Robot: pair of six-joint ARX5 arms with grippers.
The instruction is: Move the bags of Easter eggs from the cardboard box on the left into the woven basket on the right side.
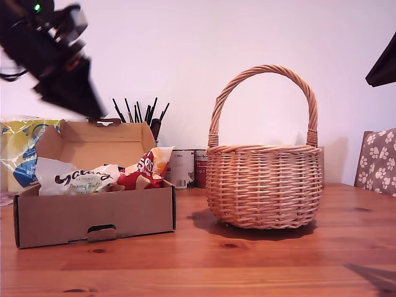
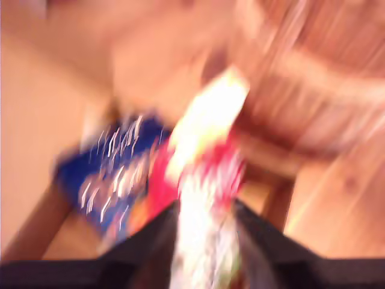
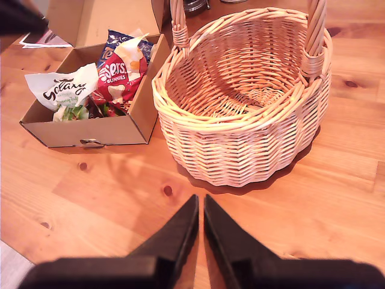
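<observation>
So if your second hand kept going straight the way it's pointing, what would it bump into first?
Probably the woven basket, on its near wall. My second hand points at it over the table, though it may tilt down enough to touch the wood first; depth is unclear.

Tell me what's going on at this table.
My first gripper hangs over the cardboard box, jaws apart, holding nothing. The white bag and red bag lie in it, waiting to go into the basket, which is empty. My second gripper hovers over the table near the basket, jaws shut on nothing.
</observation>
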